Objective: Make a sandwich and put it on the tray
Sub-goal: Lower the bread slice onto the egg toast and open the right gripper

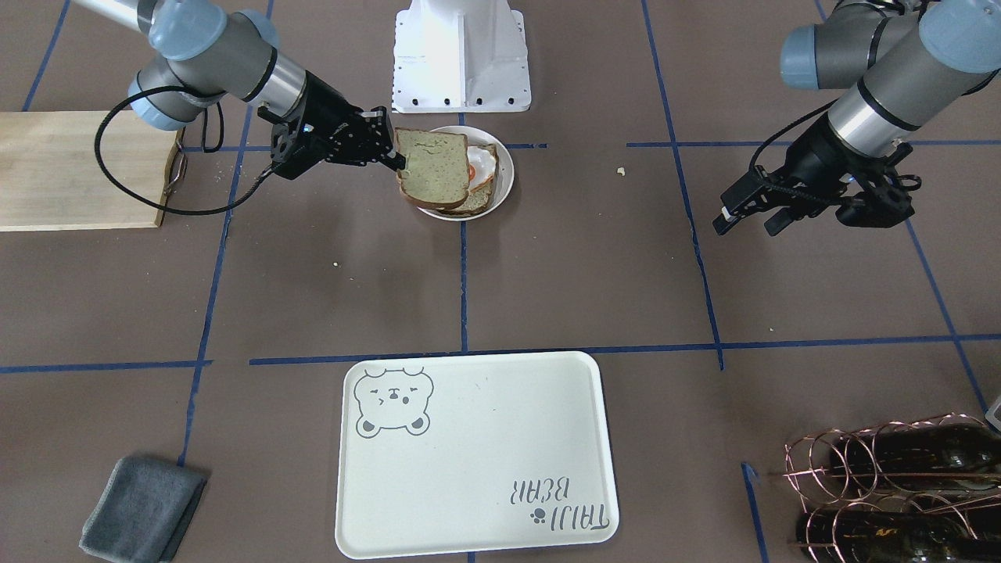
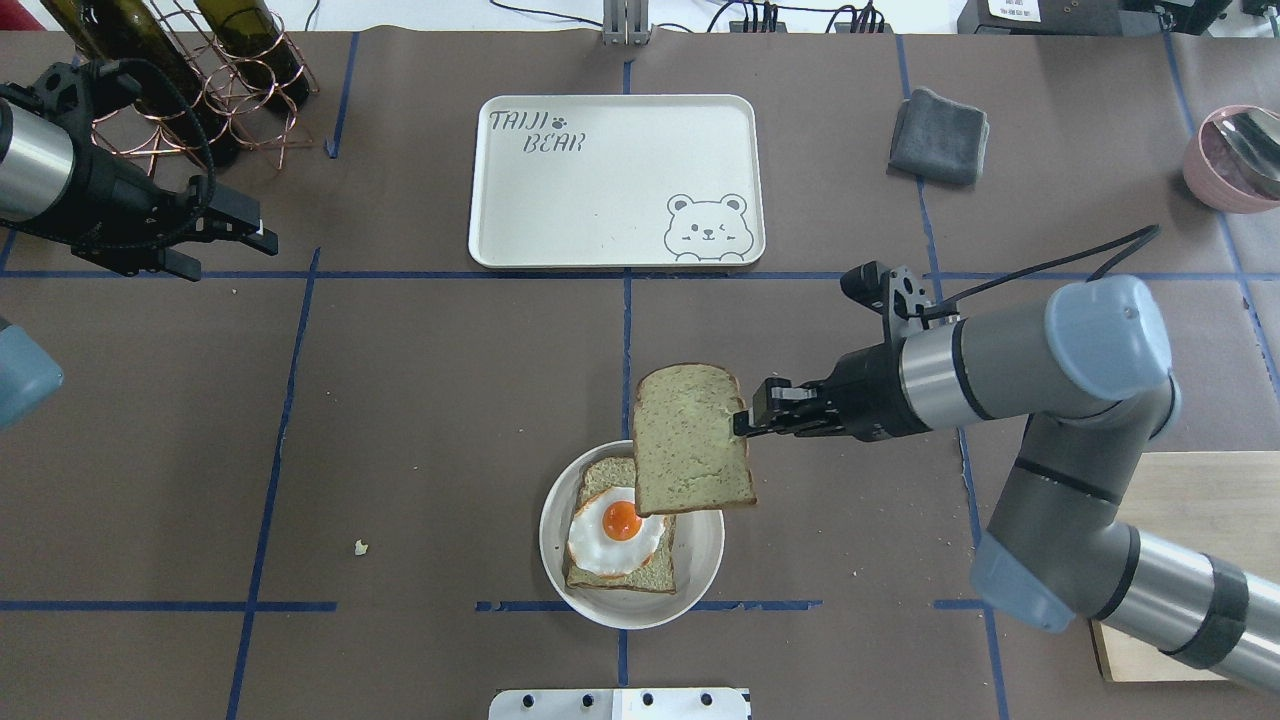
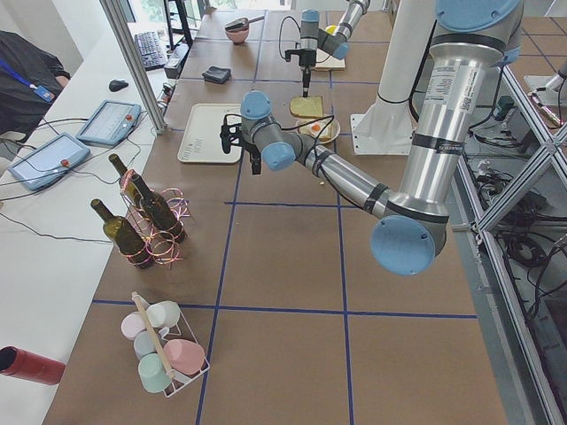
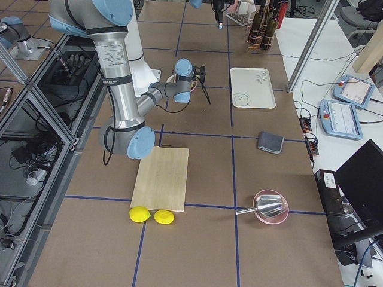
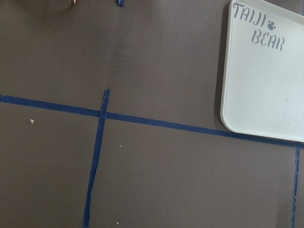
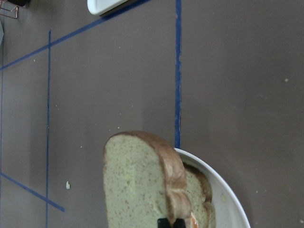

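My right gripper (image 2: pixel 742 420) is shut on the edge of a slice of greenish-tan bread (image 2: pixel 690 440) and holds it tilted above the far side of a small round white plate (image 2: pixel 700 570). On the plate lies a second slice (image 2: pixel 600 480) with a fried egg (image 2: pixel 618 530) on top, uncovered. The right wrist view shows the held slice (image 6: pixel 137 185) over the plate rim (image 6: pixel 228 194). The cream tray (image 2: pixel 617 180) with the bear drawing lies beyond the plate with nothing on it. My left gripper (image 2: pixel 225 240) is open and holds nothing, far left of the tray.
A wine bottle rack (image 2: pixel 180 80) stands at the far left corner behind my left gripper. A folded grey cloth (image 2: pixel 938 137) lies right of the tray. A pink bowl (image 2: pixel 1235 155) sits at the far right. A wooden cutting board (image 2: pixel 1190 520) lies under my right arm.
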`<state>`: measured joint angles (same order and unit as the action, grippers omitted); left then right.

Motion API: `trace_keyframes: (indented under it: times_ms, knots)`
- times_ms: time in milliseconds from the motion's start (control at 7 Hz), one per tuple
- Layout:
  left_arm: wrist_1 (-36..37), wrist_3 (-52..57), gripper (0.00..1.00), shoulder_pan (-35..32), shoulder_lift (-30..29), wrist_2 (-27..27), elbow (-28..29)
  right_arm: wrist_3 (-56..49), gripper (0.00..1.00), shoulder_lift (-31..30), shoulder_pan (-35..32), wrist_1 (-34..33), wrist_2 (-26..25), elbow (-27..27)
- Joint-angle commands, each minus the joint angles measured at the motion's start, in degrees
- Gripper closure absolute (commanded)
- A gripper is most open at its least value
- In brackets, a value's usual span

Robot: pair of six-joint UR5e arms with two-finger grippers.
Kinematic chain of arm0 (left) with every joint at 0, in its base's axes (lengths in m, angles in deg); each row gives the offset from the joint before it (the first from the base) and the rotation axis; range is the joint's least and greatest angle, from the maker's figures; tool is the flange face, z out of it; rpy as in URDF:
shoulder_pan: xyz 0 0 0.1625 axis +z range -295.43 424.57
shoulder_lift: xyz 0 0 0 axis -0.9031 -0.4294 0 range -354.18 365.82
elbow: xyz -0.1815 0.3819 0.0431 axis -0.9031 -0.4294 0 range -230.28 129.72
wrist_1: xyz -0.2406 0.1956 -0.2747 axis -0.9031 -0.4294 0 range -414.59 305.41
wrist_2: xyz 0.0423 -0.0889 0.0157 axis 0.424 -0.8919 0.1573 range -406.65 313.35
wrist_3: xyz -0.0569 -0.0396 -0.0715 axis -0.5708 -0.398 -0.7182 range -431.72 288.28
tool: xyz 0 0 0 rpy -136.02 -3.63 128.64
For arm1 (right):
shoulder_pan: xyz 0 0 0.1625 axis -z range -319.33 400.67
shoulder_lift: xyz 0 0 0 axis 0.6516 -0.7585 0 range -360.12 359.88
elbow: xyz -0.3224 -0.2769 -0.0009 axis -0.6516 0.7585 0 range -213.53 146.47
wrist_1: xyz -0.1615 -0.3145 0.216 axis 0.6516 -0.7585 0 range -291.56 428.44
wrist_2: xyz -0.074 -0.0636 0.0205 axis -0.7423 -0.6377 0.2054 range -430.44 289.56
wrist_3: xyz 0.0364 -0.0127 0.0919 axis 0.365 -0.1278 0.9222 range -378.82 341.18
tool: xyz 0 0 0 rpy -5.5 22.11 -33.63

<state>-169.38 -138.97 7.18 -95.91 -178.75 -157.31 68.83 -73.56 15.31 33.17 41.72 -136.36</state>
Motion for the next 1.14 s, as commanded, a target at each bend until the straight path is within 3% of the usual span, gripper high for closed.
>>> trace_keyframes:
  times_ms: [0, 714, 857, 1000]
  knots:
    - [-0.1, -0.1, 0.00, 0.0, 0.1, 0.0, 0.2, 0.1, 1.00, 2.7, 3.9, -0.1, -4.7, 3.1]
    - [-0.5, -0.2, 0.00, 0.0, 0.0, 0.0, 1.2, 0.0, 0.96, 2.9, 4.8, -3.4, -5.0, 2.6]
    - [-0.9, -0.3, 0.00, 0.0, 0.0, 0.0, 1.2, 0.0, 0.82, 2.3, 4.7, -3.4, -4.9, 2.5]
    - [-0.9, -1.1, 0.00, 0.1, -0.1, 0.0, 1.1, 0.0, 0.19, 2.3, 4.8, -3.4, -5.0, 2.5]
